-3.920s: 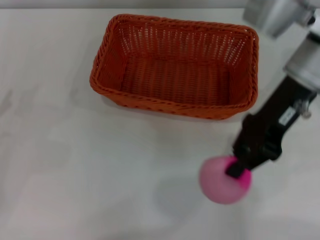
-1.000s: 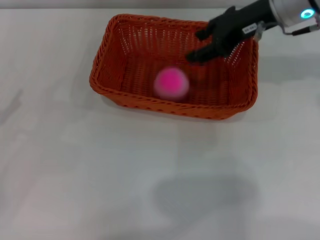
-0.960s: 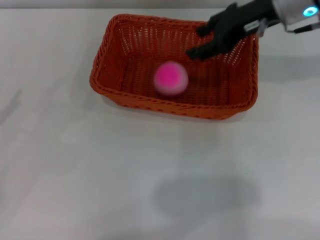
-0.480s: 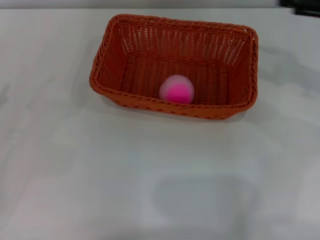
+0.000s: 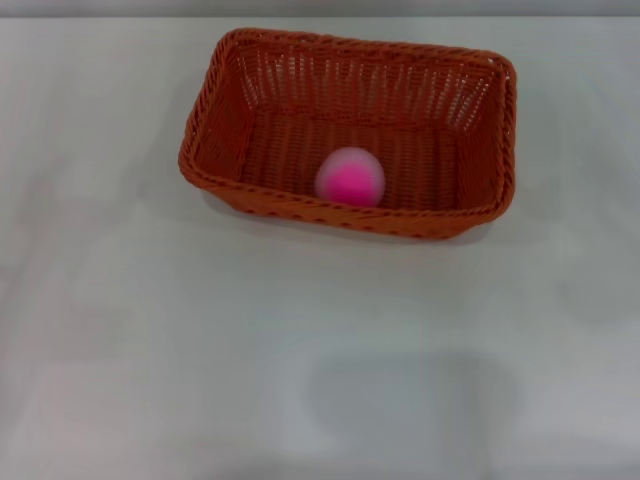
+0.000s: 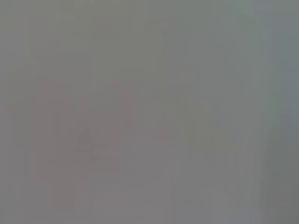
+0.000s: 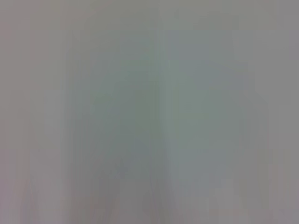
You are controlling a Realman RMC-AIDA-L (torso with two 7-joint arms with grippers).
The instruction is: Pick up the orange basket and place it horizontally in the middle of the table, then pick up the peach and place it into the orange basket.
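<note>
The orange basket (image 5: 250,120) lies lengthwise across the far middle of the white table (image 5: 150,330) in the head view. Inside it, close to the near wall, rests the peach (image 5: 350,177), pale pink with a magenta patch. Neither gripper shows in the head view. Both wrist views hold only a plain grey surface, with no fingers and no object in them.
Bare white tabletop surrounds the basket on the left, right and near sides. A faint shadow lies on the table near the front middle.
The right gripper released the peach over the basket and withdrew out of the head view at the upper right. The peach rolled a little and now rests by the near wall.
</note>
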